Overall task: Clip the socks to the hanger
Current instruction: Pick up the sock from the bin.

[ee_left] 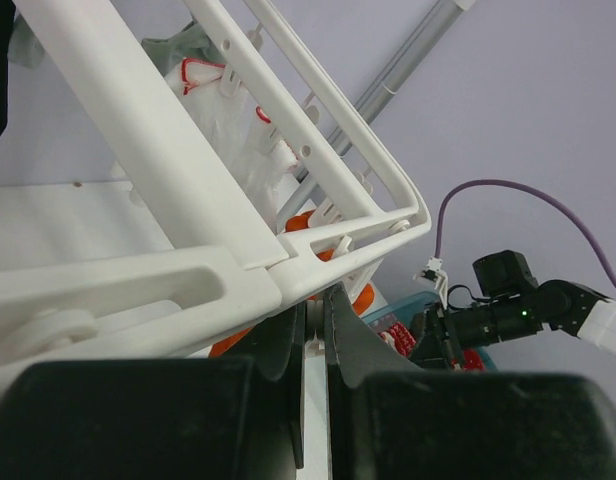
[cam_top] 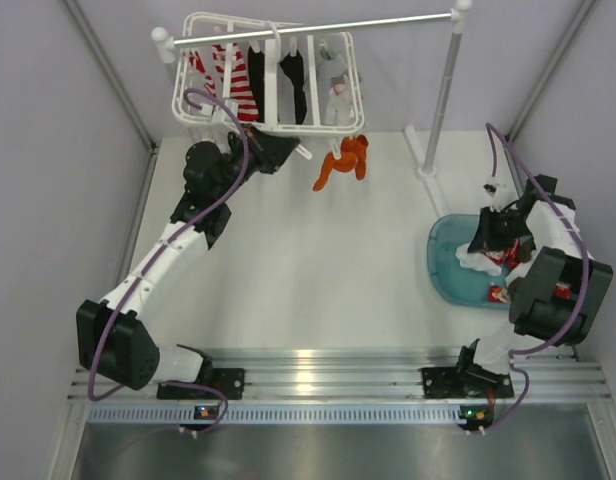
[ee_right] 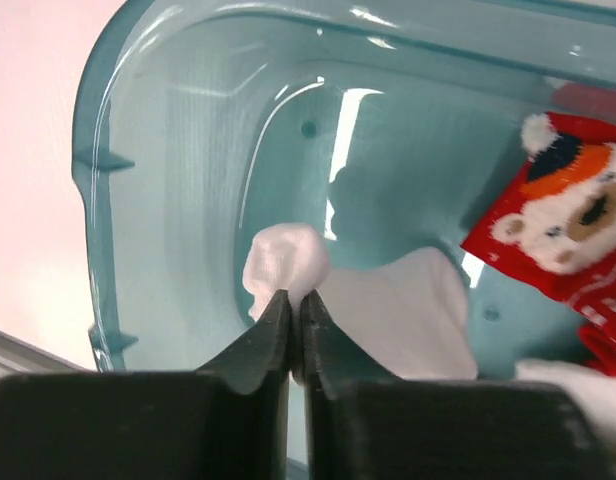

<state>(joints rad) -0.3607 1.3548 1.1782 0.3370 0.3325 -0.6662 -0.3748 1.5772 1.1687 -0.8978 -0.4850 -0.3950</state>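
Inside the tub (ee_right: 168,200), by a cropped red sock (ee_right: 568,230), the right gripper (ee_right: 296,297) pinches a white sock (ee_right: 388,310); the left gripper (ee_left: 316,300) sits closed under the hanger (ee_left: 158,150).

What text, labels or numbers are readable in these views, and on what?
None readable. The red bear sock in the teal bin has white marks along its lower edge, too blurred to tell if they are lettering. The hanger shows no print.
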